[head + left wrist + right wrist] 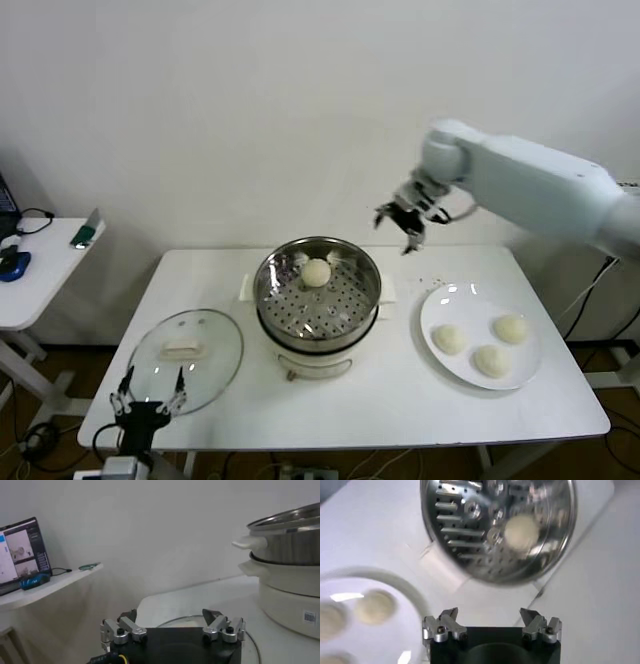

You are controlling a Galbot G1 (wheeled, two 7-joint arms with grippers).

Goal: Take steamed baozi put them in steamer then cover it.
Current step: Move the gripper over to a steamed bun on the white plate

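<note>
- Table (400, 400): white, carries every item below.
- Steamer (318, 300): mid-table landmark; one steamed baozi (316, 272) lies inside.
- Plate (440, 300): right of the steamer, bearing three baozi (449, 338).
- Cover (187, 348): flat on the table, left of the steamer.
- Right tool (405, 225): above the steamer's right rim, wide open, empty.
- Left tool (148, 398): by the cover's near edge, wide open, empty.
</note>
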